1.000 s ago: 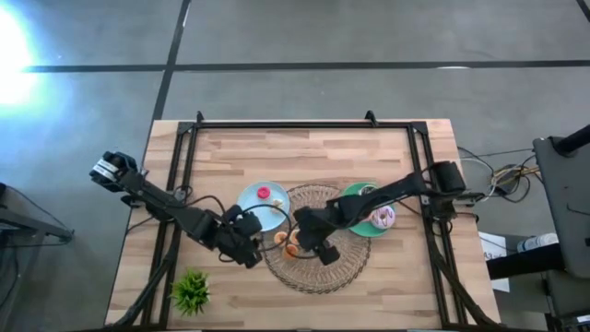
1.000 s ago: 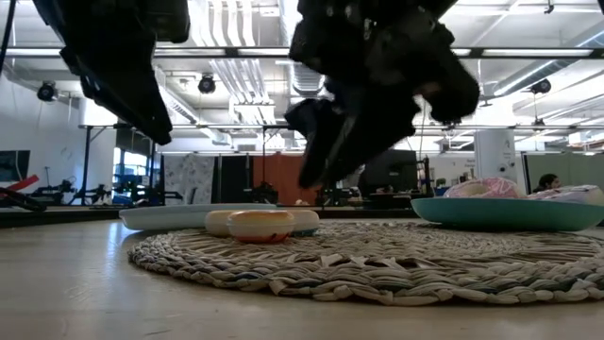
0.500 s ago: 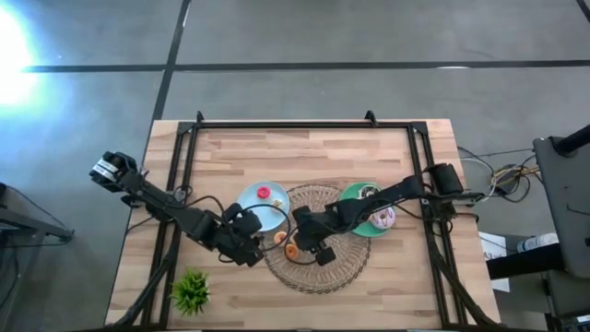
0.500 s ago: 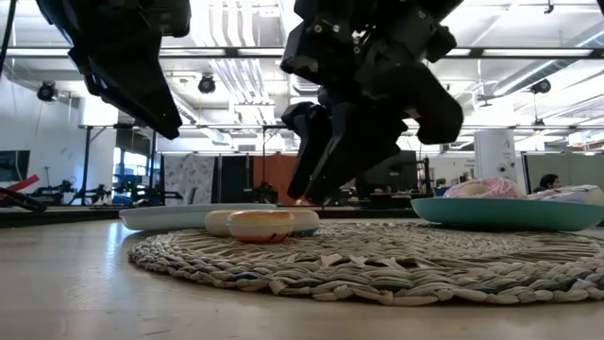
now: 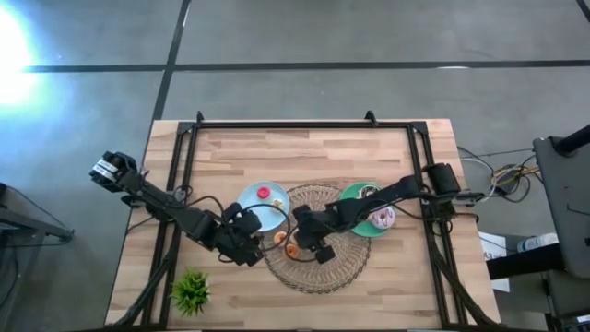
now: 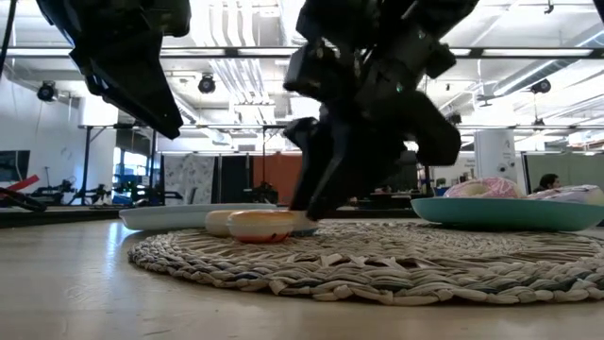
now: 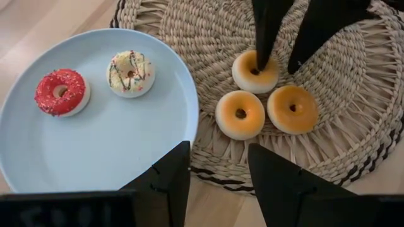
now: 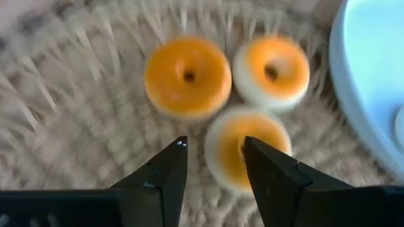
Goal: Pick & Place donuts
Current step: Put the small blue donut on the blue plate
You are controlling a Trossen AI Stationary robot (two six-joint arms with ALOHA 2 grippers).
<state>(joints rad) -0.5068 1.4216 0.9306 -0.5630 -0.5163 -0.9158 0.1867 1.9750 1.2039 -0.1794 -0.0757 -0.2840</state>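
The right claw (image 7: 281, 53) is reaching down over the round woven straw mat (image 7: 353, 120) in the middle of the pale wooden worktop (image 5: 313, 148); its two dark fingers are standing apart, one tip touching the hole of the tiny orange ring donut (image 7: 255, 71) lying farthest from the left claw, the other finger just outside that donut's rim; nothing is lifted. Two more tiny orange ring donuts (image 7: 240, 114) (image 7: 293, 109) are lying on the mat just beside it, the three forming a tight cluster near the mat's edge. The left claw (image 7: 218, 180) is hovering above the mat's edge beside the round light-blue plate (image 7: 120, 148), its fingers parted and holding nothing. On that plate a small red-frosted ring donut (image 7: 60, 92) and a small white-frosted sprinkled ring donut (image 7: 130, 73) are sitting side by side, apart from each other. In the high view a pink-frosted larger donut (image 5: 383, 218) is resting on the round green plate (image 5: 355, 194) at the mat's far side; a small spiky green plant (image 5: 190, 291) is standing near the worktop's corner.
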